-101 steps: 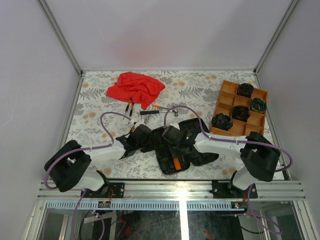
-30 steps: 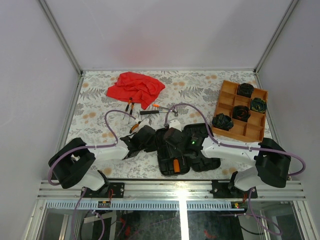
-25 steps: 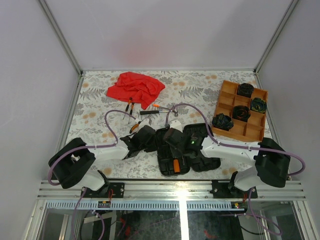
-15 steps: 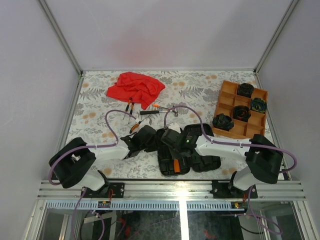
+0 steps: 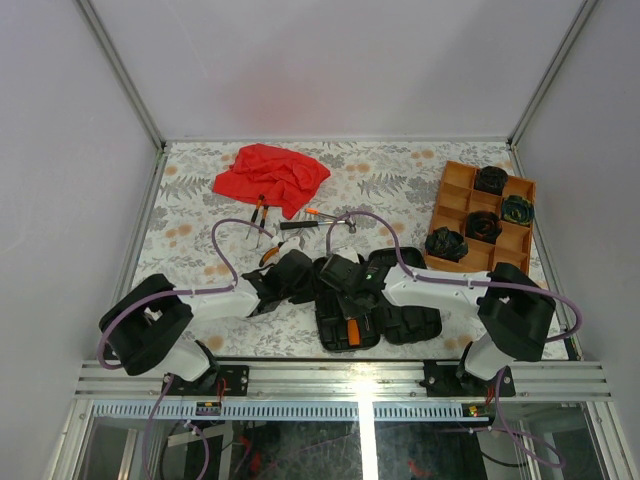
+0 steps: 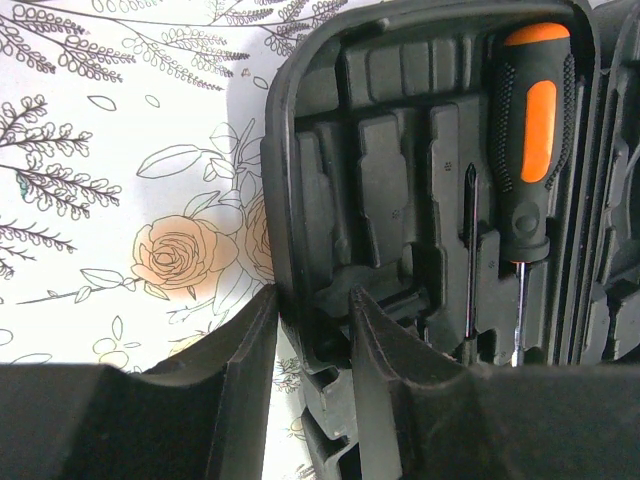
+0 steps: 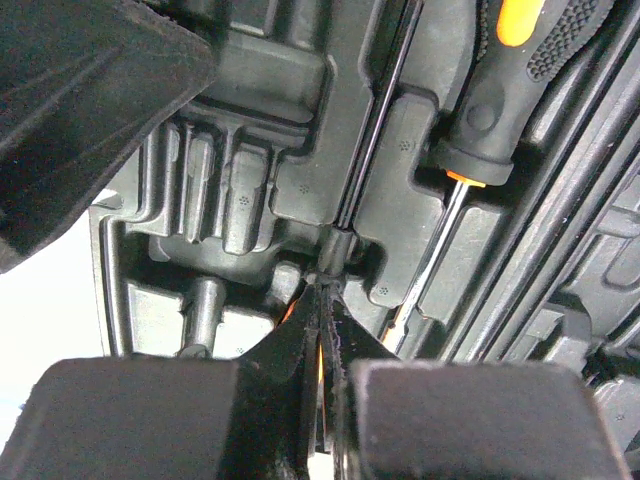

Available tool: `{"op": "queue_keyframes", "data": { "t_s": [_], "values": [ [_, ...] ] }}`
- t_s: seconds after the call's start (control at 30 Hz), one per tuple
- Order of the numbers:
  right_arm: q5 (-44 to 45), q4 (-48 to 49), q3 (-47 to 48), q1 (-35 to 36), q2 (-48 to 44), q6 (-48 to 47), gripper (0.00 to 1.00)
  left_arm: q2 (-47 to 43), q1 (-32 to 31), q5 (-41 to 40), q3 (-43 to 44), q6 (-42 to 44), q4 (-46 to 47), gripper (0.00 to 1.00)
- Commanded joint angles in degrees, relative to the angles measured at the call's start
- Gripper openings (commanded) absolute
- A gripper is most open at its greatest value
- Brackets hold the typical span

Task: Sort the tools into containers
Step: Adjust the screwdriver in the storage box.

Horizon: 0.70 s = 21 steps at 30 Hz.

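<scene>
Your right claw [image 7: 322, 290] was pinched down to a sliver on the thin driver [image 7: 362, 165]. Its black shaft ran straight ahead from the fingertips along a groove of the case [image 7: 250, 200]. A fleck of orange showed between the fingers, probably its handle. Your left claw [image 6: 315, 305] stood partly open astride the case's side wall, one finger outside and one inside, and seemed to be gripping it to steady the case.

To do this step well, you needed to hold the shaft in line with its groove, press it low until it sat flush, and only then open. Letting go early could have left it riding on the ribs. A firm hold by the left claw mattered too, since the case could slide on the bench [image 5: 190, 215].

Just right of the right claw's tips lay the big driver [image 7: 520, 50], seated in its slot beside the thin one. The slots left of the tips looked empty. Well off to the right claw's outer side sat the tray [image 5: 505, 258], holding four coils [image 5: 443, 243], one to a compartment and one of them greenish. Its other compartments were bare. Beyond both claws and well apart from them, the pliers [image 5: 260, 210] and hammer [image 5: 300, 225] lay loose on the bench near the cloth [image 5: 272, 175], not yet sorted.
</scene>
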Motion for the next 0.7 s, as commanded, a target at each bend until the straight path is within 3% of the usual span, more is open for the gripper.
{"op": "queue_keyframes", "data": {
  "t_s": [0.0, 0.4, 0.57, 0.67],
  "values": [
    [-7.79, 1.52, -4.23, 0.05, 7.44, 0.53, 0.0, 1.93, -1.15, 3.08, 0.8, 1.43, 0.57, 0.02],
    [-17.8, 22.12, -15.55, 1.64, 34.46, 3.64, 0.0, 3.55, -2.68, 3.16, 1.57, 1.45, 1.01, 0.0],
    [-17.19, 23.15, -16.5, 1.9, 37.28, 3.78, 0.0, 3.75, -2.89, 3.18, 1.58, 1.35, 1.06, 0.0],
    [-14.92, 21.29, -17.32, 1.75, 32.53, 4.37, 0.0, 3.67, -2.87, 3.05, 1.53, 1.35, 0.74, 0.0]
  ]
}}
